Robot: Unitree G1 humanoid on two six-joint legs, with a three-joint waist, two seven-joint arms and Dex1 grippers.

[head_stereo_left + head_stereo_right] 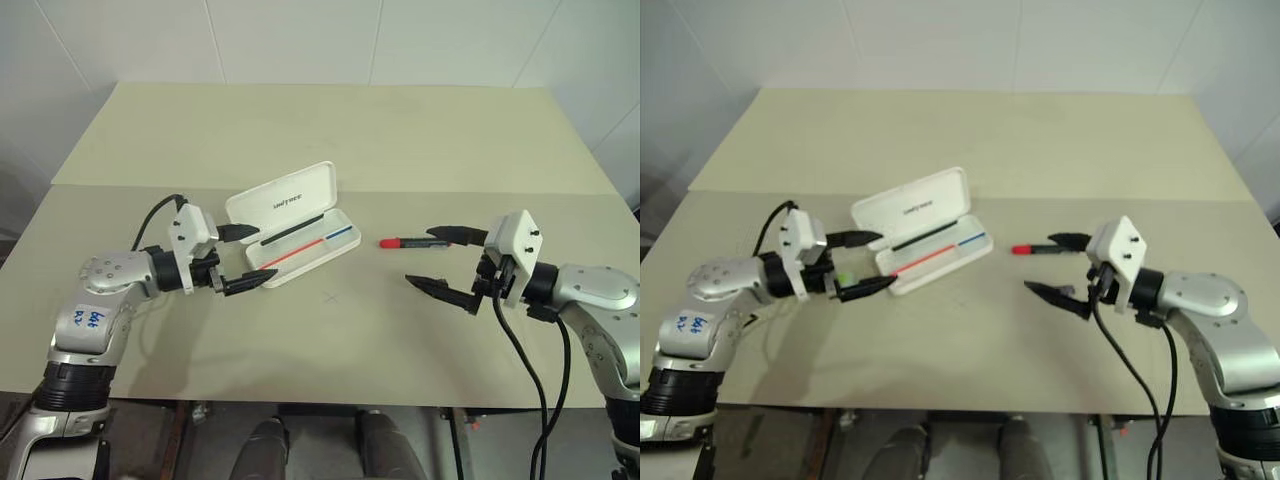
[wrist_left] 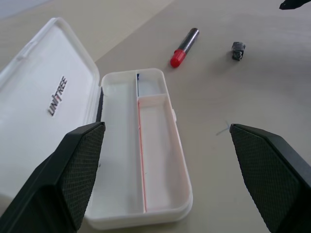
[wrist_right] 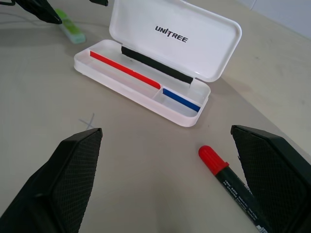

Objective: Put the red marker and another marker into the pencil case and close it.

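The table (image 1: 330, 130) is a pale beige top. On it, near the middle and a little toward the robot's left, lies the pencil case (image 1: 305, 252) — a flat white box with rounded corners, its lid swung fully open and leaning back, dark lettering printed on the lid's inner face. The tray is empty, with a red and a blue stripe along its divider. Its long axis runs diagonally, from near-left to far-right.

The right gripper (image 1: 448, 262) hangs above the table with its jaws spread wide, grasping nothing; the left gripper (image 1: 246, 258) hovers just beside the case's near-left end, likewise released and empty.

The red marker (image 1: 412, 242) lies to the right of the case, apart from it — red cap, black barrel. It lies nearly crosswise, cap pointing toward the case, barrel running under the right gripper's far finger.

The green highlighter (image 3: 69, 28) rests flat on the table beside the case's left end, beneath the left gripper.
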